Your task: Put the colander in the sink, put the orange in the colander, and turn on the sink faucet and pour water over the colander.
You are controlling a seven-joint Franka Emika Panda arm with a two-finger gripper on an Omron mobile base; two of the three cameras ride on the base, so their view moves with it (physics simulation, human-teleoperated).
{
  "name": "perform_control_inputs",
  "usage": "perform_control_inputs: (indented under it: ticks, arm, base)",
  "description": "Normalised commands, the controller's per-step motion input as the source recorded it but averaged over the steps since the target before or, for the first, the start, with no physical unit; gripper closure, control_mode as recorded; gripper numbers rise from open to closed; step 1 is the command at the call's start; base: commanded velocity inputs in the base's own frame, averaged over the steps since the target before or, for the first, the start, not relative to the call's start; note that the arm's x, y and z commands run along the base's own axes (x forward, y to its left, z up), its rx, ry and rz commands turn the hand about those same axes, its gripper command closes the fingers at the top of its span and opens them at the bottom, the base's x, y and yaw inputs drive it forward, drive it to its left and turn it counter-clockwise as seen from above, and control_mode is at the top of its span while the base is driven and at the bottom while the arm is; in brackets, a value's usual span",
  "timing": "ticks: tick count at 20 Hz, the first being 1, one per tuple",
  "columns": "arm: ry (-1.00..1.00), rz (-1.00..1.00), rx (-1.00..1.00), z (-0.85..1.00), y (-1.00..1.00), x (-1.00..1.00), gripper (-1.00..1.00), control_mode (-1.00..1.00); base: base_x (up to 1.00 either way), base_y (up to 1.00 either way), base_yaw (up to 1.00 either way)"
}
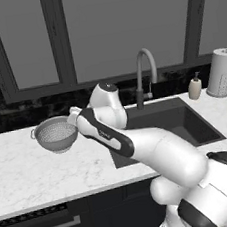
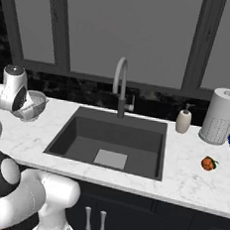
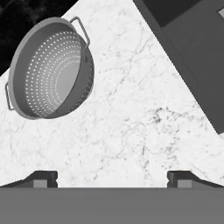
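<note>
The perforated metal colander (image 1: 54, 134) stands on the marble counter (image 1: 27, 171), left of the recessed sink (image 2: 109, 141); the small round orange (image 2: 208, 164) lies right of the sink.

Big frosted-looking window panes (image 2: 127, 31) are taking up the top of the frame, with dark frames (image 2: 53, 26) running between them. Below that a black marbled backsplash (image 1: 4, 106) is stretching across the middle left. The white marble counter (image 1: 27, 176) is running across the whole width, with grey veins showing. Dark cabinet fronts (image 2: 141, 224) with small silver handles (image 2: 102, 221) are sitting along the bottom. A paper towel roll (image 2: 220, 116) and white soap pump (image 2: 184, 119) are standing at the right. Lighting is looking flat and even.
</note>
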Motion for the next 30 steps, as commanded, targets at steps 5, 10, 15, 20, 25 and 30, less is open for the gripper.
perform_control_inputs:
  ticks: [5,10,15,20,25,30]
  arm:
    - [0.08,0.0,0.0,-0.18,0.14,0.52,-1.0,-1.0]
    - [0.04,0.0,0.0,-0.28,0.22,0.48,-1.0,-1.0]
    - [0.01,0.0,0.0,-0.36,0.26,0.45,-1.0,-1.0]
    - [0.0,-0.01,0.0,-0.35,0.25,0.41,-1.0,-1.0]
    - [0.0,-0.01,0.0,-0.26,0.2,0.42,-1.0,-1.0]
    - [0.0,-0.01,0.0,-0.23,0.12,0.44,-1.0,-1.0]
  base:
    - [0.0,0.0,0.0]
    - [0.0,0.0,0.0]
    - [0.0,0.0,0.0]
    - [0.0,0.0,0.0]
    - [0.0,0.0,0.0]
    - [0.0,0.0,0.0]
